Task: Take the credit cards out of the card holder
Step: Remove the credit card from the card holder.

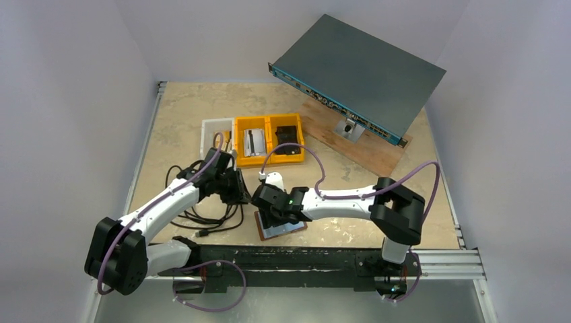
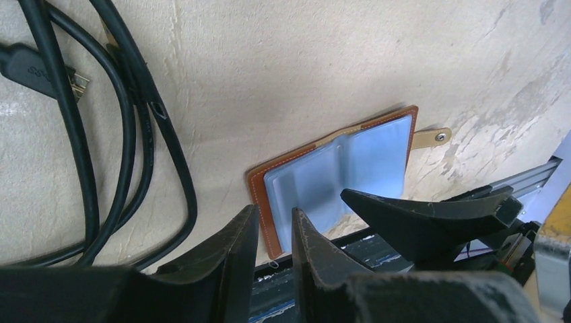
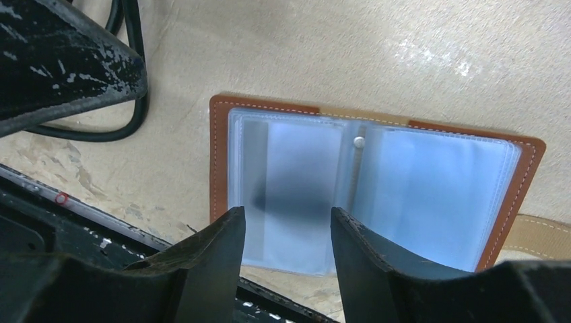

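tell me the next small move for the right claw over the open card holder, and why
Probably ease the right claw down onto the card holder page beneath it and feel for a card edge. The holder lies open and flat, the jaws stand apart above its clear pockets, holding nothing.

The open card holder [image 3: 377, 195] lies near the tabletop's [image 1: 350, 232] front edge, where a black rail [image 1: 303, 259] runs just beside it. Two pincers crowd it: the right pincer [image 3: 286, 219] hangs parted above its pockets, and the left pincer [image 2: 273, 222] sits just to its left. A tangle of black cables [image 1: 202, 219] blocks the left side. To the right the tabletop is bare. The yellow bins [image 1: 269, 139] stand well back.
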Action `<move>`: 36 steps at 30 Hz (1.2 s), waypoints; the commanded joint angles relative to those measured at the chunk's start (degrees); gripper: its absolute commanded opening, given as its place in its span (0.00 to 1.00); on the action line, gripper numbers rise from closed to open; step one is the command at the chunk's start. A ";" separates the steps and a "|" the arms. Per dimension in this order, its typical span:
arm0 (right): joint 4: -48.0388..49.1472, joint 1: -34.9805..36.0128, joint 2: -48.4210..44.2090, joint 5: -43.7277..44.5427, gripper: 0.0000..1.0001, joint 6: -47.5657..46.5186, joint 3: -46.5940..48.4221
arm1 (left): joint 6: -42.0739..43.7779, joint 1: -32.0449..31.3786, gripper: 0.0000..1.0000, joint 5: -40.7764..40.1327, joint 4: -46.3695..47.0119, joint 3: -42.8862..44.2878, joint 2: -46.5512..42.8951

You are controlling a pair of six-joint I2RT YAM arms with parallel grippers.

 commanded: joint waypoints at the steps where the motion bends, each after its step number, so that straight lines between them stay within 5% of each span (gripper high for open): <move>1: -4.11 0.89 0.79 2.82 0.49 -0.54 2.82 | 1.71 0.56 0.24 0.25 0.26 -0.76 -1.54; 9: -4.77 1.17 4.76 -0.35 0.48 1.76 2.82 | 1.36 0.58 0.24 2.09 1.96 -2.31 -1.80; 15: -0.22 0.30 4.67 -4.49 0.22 4.15 0.85 | 1.80 0.52 0.24 3.33 2.68 -3.52 -1.65; 21: 6.66 -2.74 1.74 -8.55 0.09 6.37 -4.25 | 1.47 0.50 0.23 5.81 5.47 -5.49 -0.53; 36: 28.93 -9.89 -6.32 -18.23 0.02 12.31 -22.17 | -1.25 -6.87 0.06 7.94 14.23 -6.38 9.76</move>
